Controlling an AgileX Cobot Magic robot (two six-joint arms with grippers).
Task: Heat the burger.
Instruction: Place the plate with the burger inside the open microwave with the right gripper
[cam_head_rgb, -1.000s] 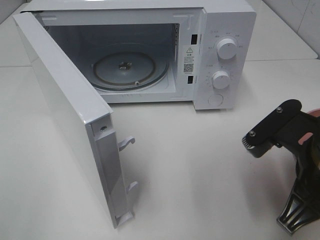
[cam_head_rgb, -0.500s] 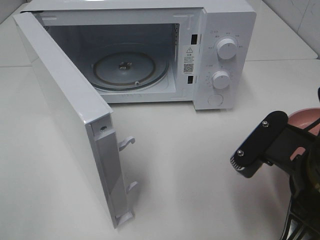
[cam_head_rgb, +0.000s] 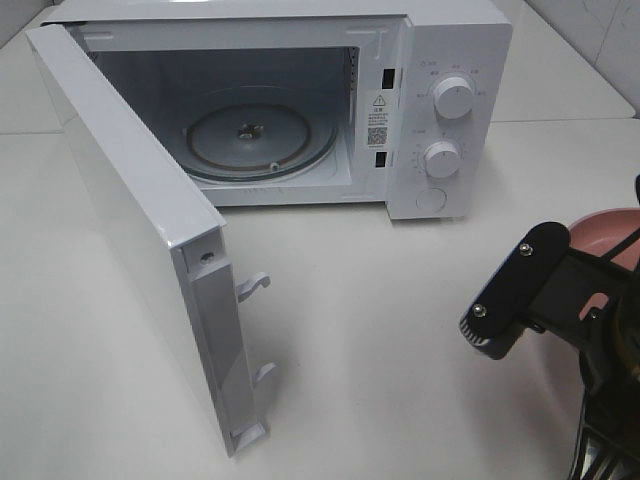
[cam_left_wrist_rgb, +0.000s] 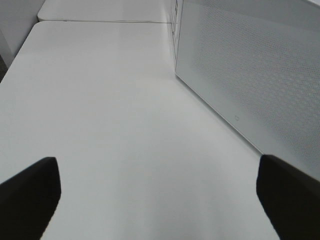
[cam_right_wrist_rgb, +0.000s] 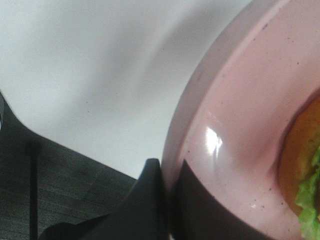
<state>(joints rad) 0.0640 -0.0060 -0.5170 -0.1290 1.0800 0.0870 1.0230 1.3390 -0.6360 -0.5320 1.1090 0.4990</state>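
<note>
Change since earlier frame: right arm (cam_head_rgb: 520, 290) had shifted toward the middle of the tabletop (cam_head_rgb: 380, 300) in the exterior high view, and more of the pink plate (cam_head_rgb: 612, 232) showed at that view's right edge.
Right end effector (cam_right_wrist_rgb: 169, 197): clenched on the rim of the pink plate (cam_right_wrist_rgb: 240, 115), one finger outside the rim and one on the inner face.
Burger (cam_right_wrist_rgb: 305, 170): lay on the pink plate, seen only at the edge of the right wrist view, with its bun and a fringe of green lettuce (cam_right_wrist_rgb: 311, 202) showing; hidden behind the arm in the exterior high view.
Left end effector (cam_left_wrist_rgb: 160, 192): released, its two dark fingers (cam_left_wrist_rgb: 30, 192) spread wide above bare tabletop and grasping nothing.
Microwave (cam_head_rgb: 450, 60): stood at the far side of the tabletop, well apart from the plate.
Door (cam_head_rgb: 130, 200): swung fully open toward the left of the exterior high view; its perforated face (cam_left_wrist_rgb: 250, 75) appeared beside the left end effector.
Turntable (cam_head_rgb: 260, 135): glass disc lying flat inside the cavity, with nothing on it.
Controls: upper knob (cam_head_rgb: 454, 98) and lower knob (cam_head_rgb: 441, 158) on the front panel to the right of the cavity.
</note>
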